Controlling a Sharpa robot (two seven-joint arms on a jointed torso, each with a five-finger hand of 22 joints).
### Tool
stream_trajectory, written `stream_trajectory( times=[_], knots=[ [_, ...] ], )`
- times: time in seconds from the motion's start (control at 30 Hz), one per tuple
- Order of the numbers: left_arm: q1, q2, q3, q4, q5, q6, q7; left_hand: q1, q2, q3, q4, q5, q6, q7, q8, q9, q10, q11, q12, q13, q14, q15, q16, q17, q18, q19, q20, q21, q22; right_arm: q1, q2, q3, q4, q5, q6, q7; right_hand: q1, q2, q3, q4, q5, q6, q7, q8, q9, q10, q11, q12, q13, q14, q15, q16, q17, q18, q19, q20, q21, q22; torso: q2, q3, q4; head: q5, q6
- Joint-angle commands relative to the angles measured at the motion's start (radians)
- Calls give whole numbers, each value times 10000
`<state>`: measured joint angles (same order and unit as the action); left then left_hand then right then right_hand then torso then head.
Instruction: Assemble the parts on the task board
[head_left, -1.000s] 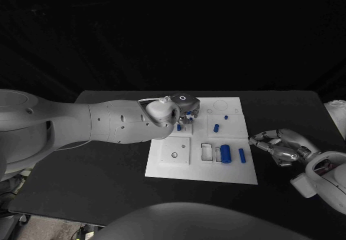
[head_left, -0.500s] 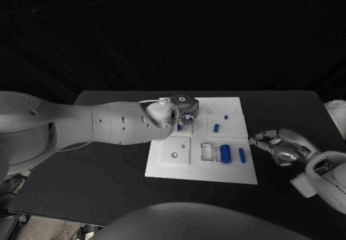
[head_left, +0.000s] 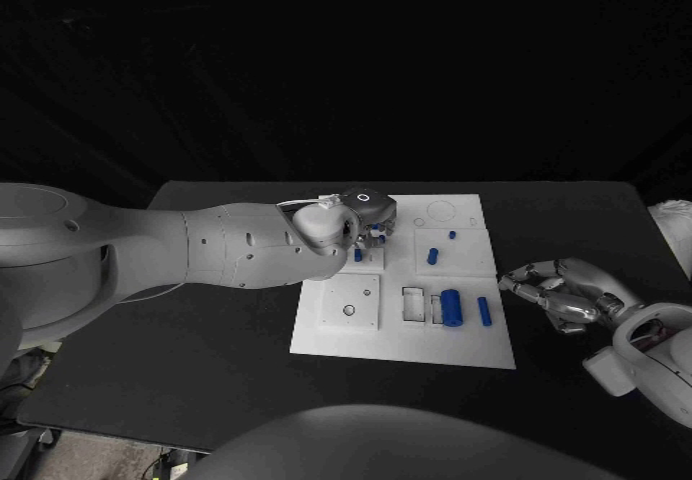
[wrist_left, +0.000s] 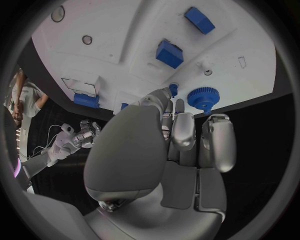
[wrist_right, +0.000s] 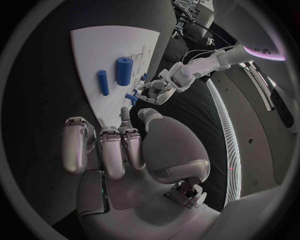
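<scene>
While the left robot hand (wrist_left: 172, 125) pinches a small blue peg (wrist_left: 173, 90) over the far part of the task board (head_left: 404, 345), your right robot hand (head_left: 565, 295) hovers empty and loosely curled above the surface beside it. A blue cylinder (head_left: 451, 307) and rod (head_left: 485, 311) lie loose, so you are likely midway.

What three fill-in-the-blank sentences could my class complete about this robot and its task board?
1. The task board is the colour ____.
2. The large cylinder on the board is the colour ____.
3. The hand over the board is the robot's ____ hand.
4. The right hand hovers over the ____ table, beside the board.

Missing words: white; blue; left; black
</scene>
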<state>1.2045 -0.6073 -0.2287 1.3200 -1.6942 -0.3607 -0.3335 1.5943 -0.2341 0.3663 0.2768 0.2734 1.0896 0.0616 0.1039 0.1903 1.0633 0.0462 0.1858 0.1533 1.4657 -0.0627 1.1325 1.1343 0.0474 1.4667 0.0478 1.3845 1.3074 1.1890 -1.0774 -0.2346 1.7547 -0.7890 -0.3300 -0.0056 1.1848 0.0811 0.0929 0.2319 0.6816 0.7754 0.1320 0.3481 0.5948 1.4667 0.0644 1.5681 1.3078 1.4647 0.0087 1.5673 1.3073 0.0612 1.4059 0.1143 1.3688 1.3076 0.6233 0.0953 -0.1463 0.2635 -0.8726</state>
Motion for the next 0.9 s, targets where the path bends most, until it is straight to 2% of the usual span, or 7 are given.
stream_trajectory(
  times=[0.03, 0.4, 0.77, 0.9],
  knots=[
    [-4, 53, 8, -35, 26, -47, -129, -24, 76, 81, 7, 55, -31, -50, -63, -19, 51, 12, 47, -15, 306, 51, -9, -54, -58, 425, 14, -41, 2039, -7, -5, -1, 6, -107, 163, -6, 63, -30, 65, -27, 1, 22, -54, 60, -16, 1041, -76, 27, 2630, 1061, -50, 35, 2635, -28, 17, 4, -34, 1869, 2, 0, 0, 3, 0],
    [-50, 185, 8, -200, 22, 95, -187, -54, 48, 179, -15, 156, -38, 14, -86, -45, 89, -3, 64, -47, 255, 52, -172, -234, -42, 401, 22, -120, 2017, -7, 15, -1, -9, -108, 208, -36, 65, -32, 68, -30, 3, 22, -54, 61, -16, 1041, -76, 27, 2630, 1061, -50, 35, 2635, -25, 7, 3, -46, 1864, 2, 1, 2, -1, 0],
    [-125, 269, 9, -314, 59, 76, -104, -136, 21, 225, -34, 25, 56, -42, -47, -45, 196, -25, 119, -67, 227, 48, -289, -383, -31, 386, 26, -177, 2004, -7, 6, -1, -7, -108, 239, -59, 68, -32, 72, -31, 3, 23, -53, 62, -17, 1041, -76, 27, 2630, 1061, -51, 35, 2635, -19, -8, 3, -65, 1857, -2, -1, 1, 10, 0],
    [-143, 287, 9, -359, 61, 45, -69, -121, 47, 287, -101, 18, 208, 34, 31, -23, 347, -85, 197, -66, 207, 12, -390, -501, -20, 373, 6, -230, 1990, -8, 15, -1, -12, -107, 246, -56, 68, -32, 74, -32, 2, 24, -53, 62, -17, 1041, -76, 27, 2630, 1061, -51, 35, 2635, -14, -24, 3, -85, 1849, 1, 0, 0, 16, 0]
  ],
)
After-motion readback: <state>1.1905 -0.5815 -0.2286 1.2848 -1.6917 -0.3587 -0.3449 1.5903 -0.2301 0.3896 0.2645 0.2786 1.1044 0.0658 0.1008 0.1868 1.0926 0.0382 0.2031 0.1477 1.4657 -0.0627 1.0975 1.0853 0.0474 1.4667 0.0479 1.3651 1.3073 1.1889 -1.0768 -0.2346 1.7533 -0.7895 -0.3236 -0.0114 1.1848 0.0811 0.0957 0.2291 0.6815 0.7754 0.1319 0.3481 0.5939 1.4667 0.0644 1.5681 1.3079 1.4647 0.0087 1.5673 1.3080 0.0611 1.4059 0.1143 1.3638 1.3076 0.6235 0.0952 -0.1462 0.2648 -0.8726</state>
